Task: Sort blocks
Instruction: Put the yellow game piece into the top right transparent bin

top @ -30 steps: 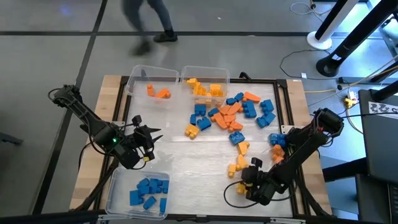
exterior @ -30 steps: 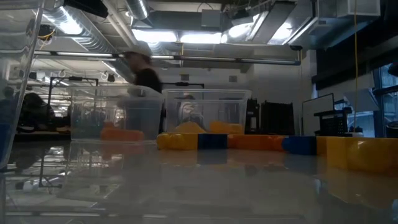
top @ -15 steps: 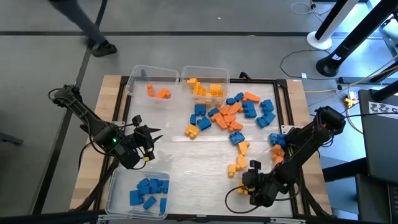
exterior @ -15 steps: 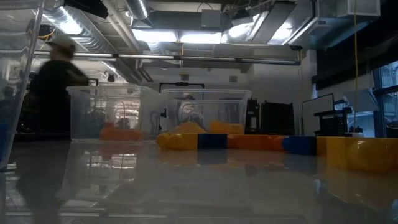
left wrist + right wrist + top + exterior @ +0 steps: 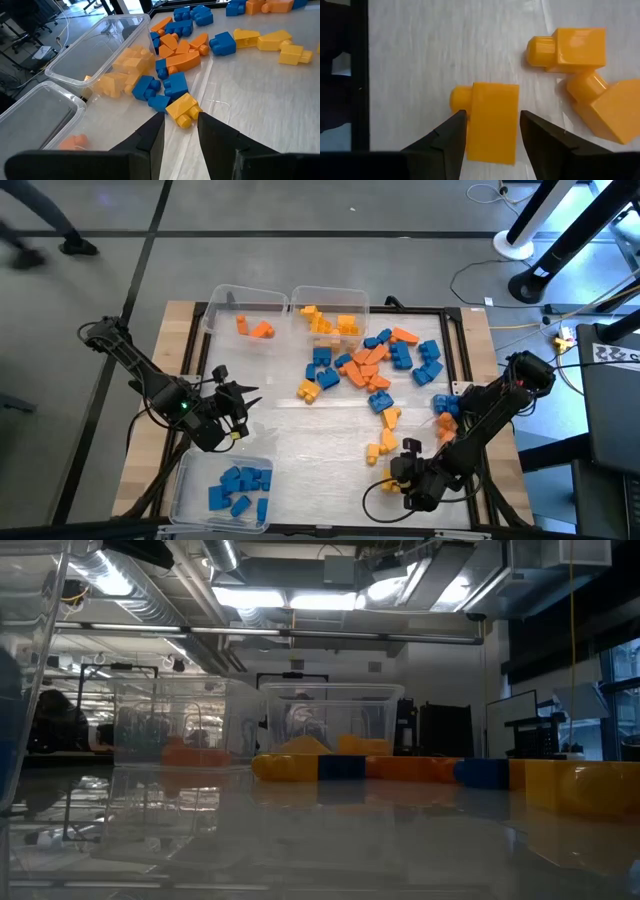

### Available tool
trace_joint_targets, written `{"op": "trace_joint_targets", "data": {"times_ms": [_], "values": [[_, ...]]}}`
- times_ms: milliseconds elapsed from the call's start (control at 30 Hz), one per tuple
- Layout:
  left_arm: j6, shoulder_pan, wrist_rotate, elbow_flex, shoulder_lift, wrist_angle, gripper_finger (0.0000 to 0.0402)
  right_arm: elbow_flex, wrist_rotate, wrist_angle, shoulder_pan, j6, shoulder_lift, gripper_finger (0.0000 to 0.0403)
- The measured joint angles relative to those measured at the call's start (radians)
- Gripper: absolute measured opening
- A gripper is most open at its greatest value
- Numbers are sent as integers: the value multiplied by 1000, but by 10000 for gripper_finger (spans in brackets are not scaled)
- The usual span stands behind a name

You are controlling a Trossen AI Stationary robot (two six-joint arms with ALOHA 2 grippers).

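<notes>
High view: the right claw (image 5: 398, 463) is hanging low over the near right of the pale tabletop (image 5: 300, 435), at a small yellow plastic brick (image 5: 384, 447); the left claw (image 5: 237, 412) is waiting above the clear bin of blue bricks (image 5: 222, 490). The loose blue, orange and yellow blocks (image 5: 370, 365) are lying mid-table, near two clear bins at the far edge.

Low view: the left claw is showing at the top left edge; the far clear bin (image 5: 335, 720) is standing behind a row of bricks.

Left wrist view: the left claw (image 5: 181, 130) is standing released, holding nothing, aimed at a yellow brick (image 5: 182, 109).

Right wrist view: the right claw (image 5: 492, 131) is straddling a two-stud yellow brick (image 5: 491, 121), fingers (image 5: 451, 136) parted, apparently not yet clamping.

Risk: the brick is looking slightly skewed between the fingers, so closing could twist it or squirt it out, perhaps nudging the two neighbouring yellow bricks (image 5: 580, 60).
</notes>
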Motion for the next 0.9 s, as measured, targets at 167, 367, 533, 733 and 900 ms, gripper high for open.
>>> {"op": "trace_joint_targets", "data": {"times_ms": [167, 367, 533, 733, 900], "values": [[0, 0, 0, 0, 0, 0, 107, 0, -34, 6, -13, 0, 63, 184], [0, 0, 0, 0, 0, 0, 107, 5, -26, 14, -12, 0, 94, 184], [0, 0, 0, 0, 0, 0, 107, 4, -24, 12, -12, 0, 95, 184], [0, 0, 0, 0, 0, 0, 107, 4, -32, 4, -13, -3, 120, 184], [0, 0, 0, 0, 0, 0, 107, 5, -59, 11, -24, -23, 140, 184]]}}
